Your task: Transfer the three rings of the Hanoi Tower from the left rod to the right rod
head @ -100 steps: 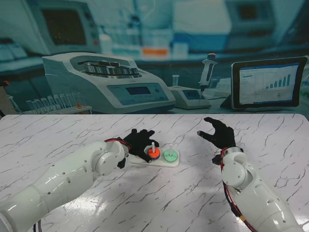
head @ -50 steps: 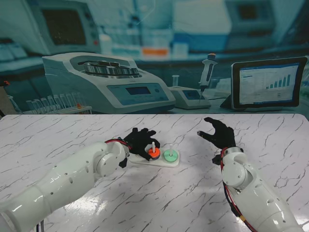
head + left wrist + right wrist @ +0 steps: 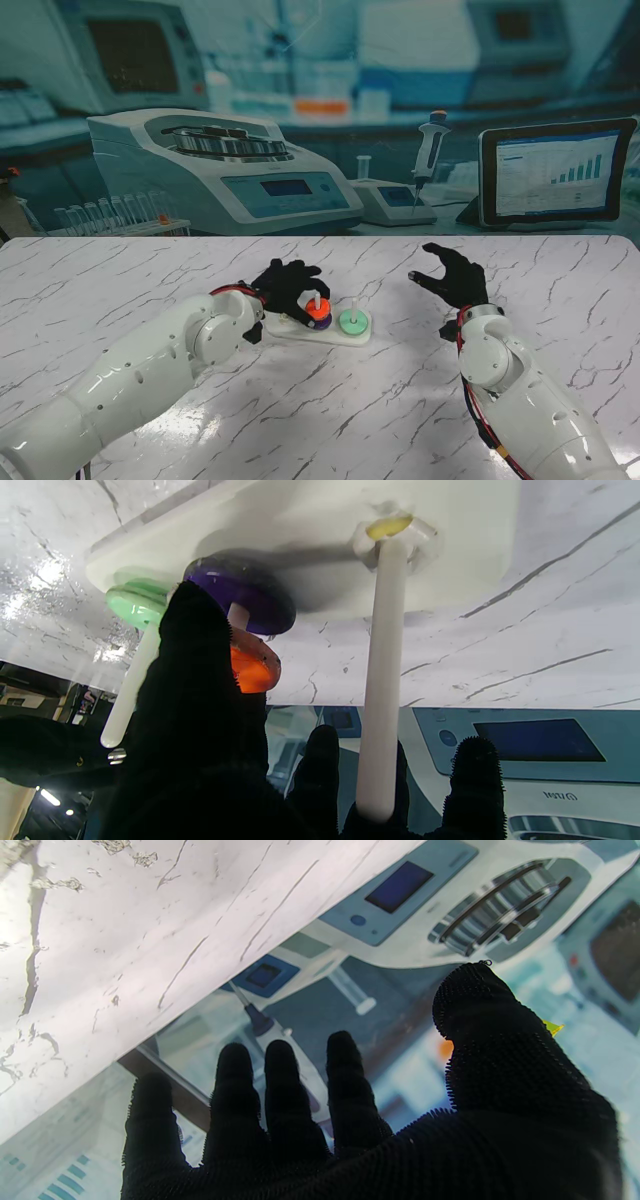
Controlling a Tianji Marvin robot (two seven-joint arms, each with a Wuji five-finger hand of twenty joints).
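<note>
Change: since a second ago the left hand [image 3: 288, 287] has lifted the orange ring [image 3: 318, 310] partway up the middle rod [image 3: 317, 301], baring the purple ring [image 3: 320, 322] that was hidden under it; the right hand [image 3: 452, 275] has not moved.
Left hand: mostly open, fingers holding the orange ring; in the left wrist view the thumb [image 3: 197, 645] presses its edge, and the ring [image 3: 252, 662] hangs clear of the purple ring [image 3: 245, 597] with the rod showing between them.
Right hand: holding nothing, fingers [image 3: 280, 1075] spread and slightly curled, raised off the tabletop toward its right side, well apart from the tower.
White base [image 3: 345, 337]: lies near the middle of the tabletop [image 3: 110, 280], long side running left to right.
Left rod [image 3: 382, 680]: bare in the wrist view, a yellow spot at its foot.
Purple ring: lies flat on the base around the middle rod.
Green ring [image 3: 352, 322]: lies flat on the base around the right rod [image 3: 352, 307], just beside the purple ring.
</note>
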